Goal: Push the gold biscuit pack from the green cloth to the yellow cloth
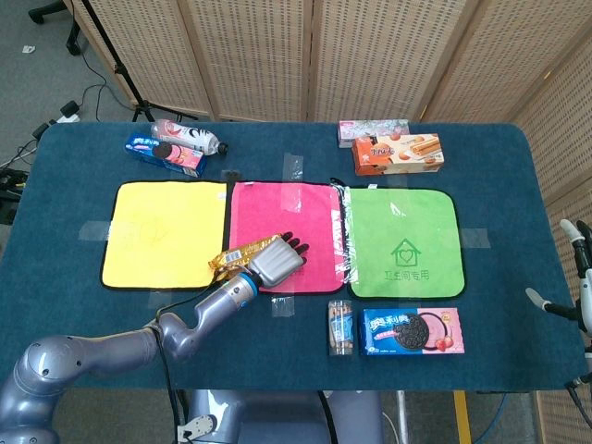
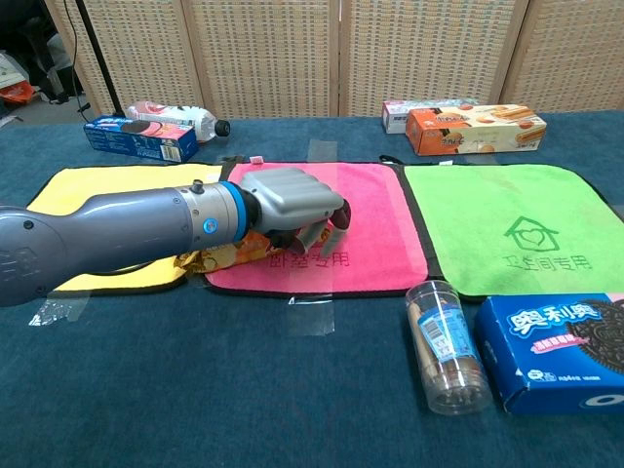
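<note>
The gold biscuit pack (image 1: pixel 231 256) (image 2: pixel 219 258) lies at the front left corner of the pink cloth (image 1: pixel 287 217) (image 2: pixel 375 224), its left end reaching the edge of the yellow cloth (image 1: pixel 162 231) (image 2: pixel 127 180). My left hand (image 1: pixel 275 259) (image 2: pixel 288 200) rests on the pack's right part, with its fingers curled down over the right end and hiding most of it. Nothing sits on the green cloth (image 1: pixel 402 240) (image 2: pixel 507 224), to the right. At the table's far right edge my right hand (image 1: pixel 575 277) hangs with fingers apart, holding nothing.
A blue cookie box (image 1: pixel 410 331) (image 2: pixel 556 346) and a clear tube of biscuits (image 1: pixel 341 326) (image 2: pixel 447 346) lie in front of the green cloth. An orange box (image 1: pixel 398 154) and a pale box sit behind it. A bottle (image 1: pixel 190 137) and a blue pack (image 1: pixel 164 154) lie behind the yellow cloth.
</note>
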